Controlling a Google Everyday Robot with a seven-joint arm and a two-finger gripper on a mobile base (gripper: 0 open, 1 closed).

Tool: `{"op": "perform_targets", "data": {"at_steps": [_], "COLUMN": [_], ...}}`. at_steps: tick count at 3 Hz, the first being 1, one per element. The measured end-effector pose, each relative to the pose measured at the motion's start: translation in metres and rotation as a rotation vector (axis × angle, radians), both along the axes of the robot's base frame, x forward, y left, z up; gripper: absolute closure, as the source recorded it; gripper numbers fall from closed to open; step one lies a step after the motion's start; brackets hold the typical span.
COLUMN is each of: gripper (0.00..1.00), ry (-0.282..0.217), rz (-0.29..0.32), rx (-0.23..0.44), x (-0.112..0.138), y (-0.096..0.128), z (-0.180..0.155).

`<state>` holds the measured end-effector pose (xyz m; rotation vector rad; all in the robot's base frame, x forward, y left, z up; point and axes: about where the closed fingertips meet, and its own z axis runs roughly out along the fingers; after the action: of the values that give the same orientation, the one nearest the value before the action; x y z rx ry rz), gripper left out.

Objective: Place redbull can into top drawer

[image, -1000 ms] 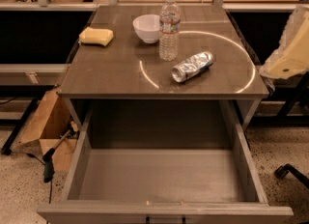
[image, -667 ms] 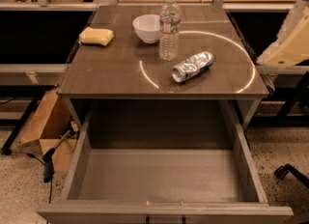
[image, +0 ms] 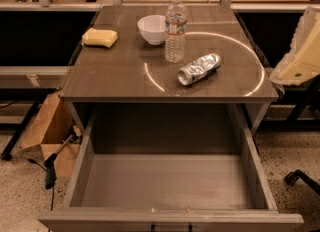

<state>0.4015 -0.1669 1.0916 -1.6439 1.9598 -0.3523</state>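
The redbull can [image: 199,69] lies on its side on the table top [image: 115,76], right of centre, crinkled and silvery. The top drawer [image: 170,181] is pulled fully open below the table's front edge, and its flat grey bottom holds nothing. A dark handle [image: 170,227] shows on its front. My gripper is in view at the top right. A cream-coloured part of my arm [image: 299,51] shows at the right edge, level with the table and to the right of the can, apart from it.
A clear water bottle [image: 175,28] stands upright just behind the can. A white bowl [image: 152,29] and a yellow sponge [image: 100,37] sit further back and to the left. A cardboard box [image: 47,133] and a tool lie on the floor at left.
The cream arm part at the right edge has shifted only slightly. The can, bottle, bowl, sponge and drawer have not moved.
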Motion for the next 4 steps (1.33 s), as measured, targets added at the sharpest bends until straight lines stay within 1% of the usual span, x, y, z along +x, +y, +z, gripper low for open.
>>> {"op": "perform_targets", "data": {"at_steps": [1,2,3,4], "gripper": [0.0,0.0,0.0,0.0], "ry": [-0.037,-0.051,-0.051,-0.055], "rz": [0.105,0.174,0.23,0.231], "rx": [-0.008,-0.021,-0.035,-0.097], "x": [0.009,0.023,0.036,0.048], "y": [0.011,0.017,0.021,0.025], "z": [0.008,0.007,-0.002,-0.019]}}
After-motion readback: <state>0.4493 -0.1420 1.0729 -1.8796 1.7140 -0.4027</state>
